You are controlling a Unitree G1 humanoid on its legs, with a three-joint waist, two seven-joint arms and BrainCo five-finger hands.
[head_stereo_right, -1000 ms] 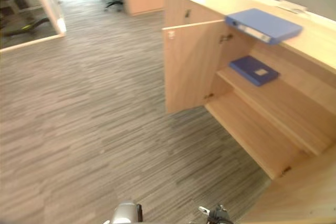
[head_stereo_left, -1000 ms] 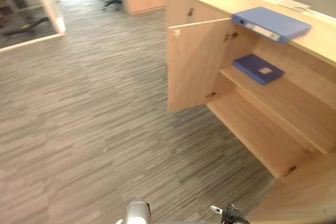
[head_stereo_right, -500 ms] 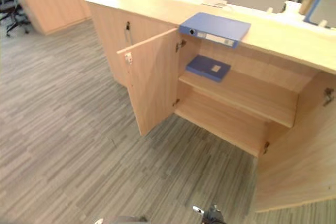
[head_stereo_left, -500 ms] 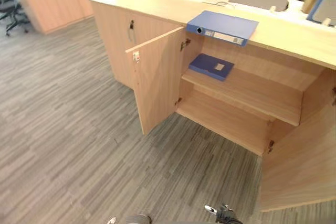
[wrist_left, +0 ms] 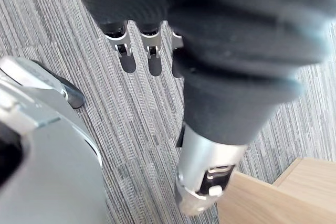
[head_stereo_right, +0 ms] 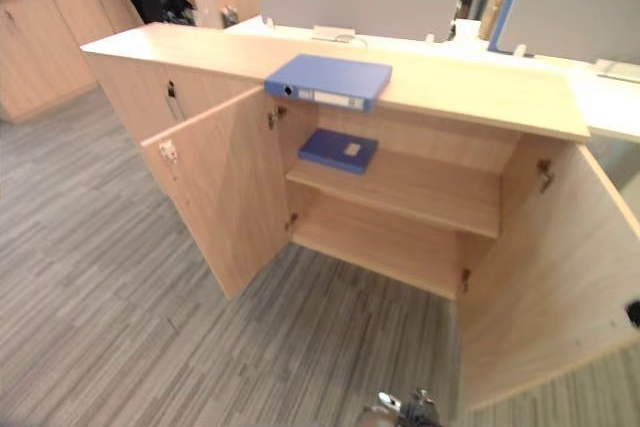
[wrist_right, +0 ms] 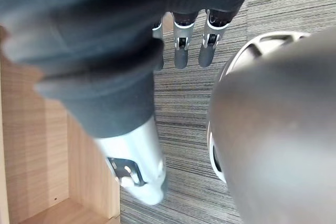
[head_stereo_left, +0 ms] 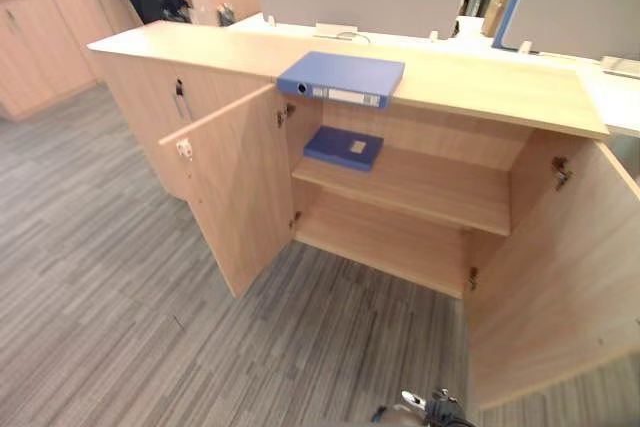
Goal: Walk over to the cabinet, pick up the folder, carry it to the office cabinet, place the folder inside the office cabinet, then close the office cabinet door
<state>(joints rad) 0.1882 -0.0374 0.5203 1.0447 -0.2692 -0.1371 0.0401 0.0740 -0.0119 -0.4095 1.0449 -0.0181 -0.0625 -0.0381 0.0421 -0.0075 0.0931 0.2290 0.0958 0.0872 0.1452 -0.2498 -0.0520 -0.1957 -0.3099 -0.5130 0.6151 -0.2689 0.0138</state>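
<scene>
Two folders [head_stereo_left: 343,74], spine label [head_stereo_left: 350,97] unreadable.

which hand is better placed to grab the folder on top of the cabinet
Left, probably. Both the left hand and right hand hang open and empty; the folder lies about mid-view, but the open right door juts out beside the right hand.

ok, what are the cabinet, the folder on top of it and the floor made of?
Cabinet: light wood-grain board, matte, probably laminate; the grain is very even and the panels are thin.
Folder: blue, smooth with a slight sheen, likely plastic-covered card.
Floor: grey streaked carpet, apparently low-pile.
</scene>
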